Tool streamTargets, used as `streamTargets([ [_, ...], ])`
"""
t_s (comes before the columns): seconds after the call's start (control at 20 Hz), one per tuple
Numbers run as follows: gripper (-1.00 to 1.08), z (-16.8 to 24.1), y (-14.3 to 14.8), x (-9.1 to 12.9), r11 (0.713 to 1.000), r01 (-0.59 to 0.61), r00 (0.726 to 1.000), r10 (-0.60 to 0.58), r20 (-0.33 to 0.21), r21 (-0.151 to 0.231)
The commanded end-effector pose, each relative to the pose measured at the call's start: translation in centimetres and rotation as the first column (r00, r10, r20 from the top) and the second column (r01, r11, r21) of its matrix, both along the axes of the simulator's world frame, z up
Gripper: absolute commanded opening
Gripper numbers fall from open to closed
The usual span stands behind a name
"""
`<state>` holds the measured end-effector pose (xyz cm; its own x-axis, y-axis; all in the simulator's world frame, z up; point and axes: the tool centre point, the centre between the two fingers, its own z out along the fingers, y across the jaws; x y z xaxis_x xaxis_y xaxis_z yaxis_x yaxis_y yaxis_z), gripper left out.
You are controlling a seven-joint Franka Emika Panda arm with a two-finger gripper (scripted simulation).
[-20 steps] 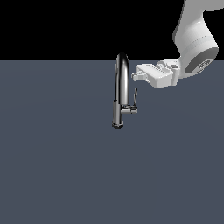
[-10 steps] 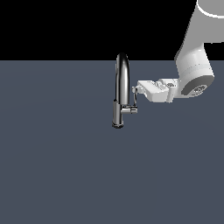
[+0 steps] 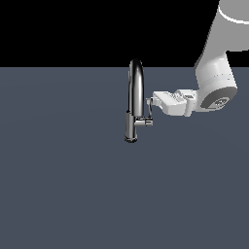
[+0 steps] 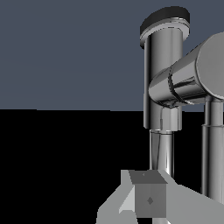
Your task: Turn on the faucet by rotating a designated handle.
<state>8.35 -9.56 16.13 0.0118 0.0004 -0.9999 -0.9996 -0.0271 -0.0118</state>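
The chrome faucet (image 3: 131, 121) stands upright on the dark grey floor, with its high arched spout (image 3: 136, 73) above the base. A short side stub (image 3: 143, 122) points to the exterior view's right, and the thin handle (image 3: 151, 111) rises from its end. My gripper (image 3: 149, 101) reaches in horizontally from the right, its tips at the top of the handle, touching or nearly so. In the wrist view the faucet base (image 4: 164, 65), stub (image 4: 186, 81) and handle (image 4: 214, 148) show close by. The gripper's fingers (image 4: 148, 200) sit together with nothing between them.
The white arm (image 3: 216, 73) comes down from the upper right of the exterior view. The flat grey floor (image 3: 73, 185) stretches around the faucet, with a black background beyond it.
My gripper has moved almost straight down in the exterior view, from above the stub's right to the top of the handle. The faucet and handle look unchanged.
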Motion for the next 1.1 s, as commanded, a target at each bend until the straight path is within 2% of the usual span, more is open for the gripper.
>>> streamTargets([
  [0.0,-1.0,0.0,0.0,-0.3,1.0,0.0,1.0,0.0,0.0,0.0],
  [1.05,-1.0,0.6,-0.1,-5.2,1.0,0.0,1.0,0.0,0.0,0.0],
])
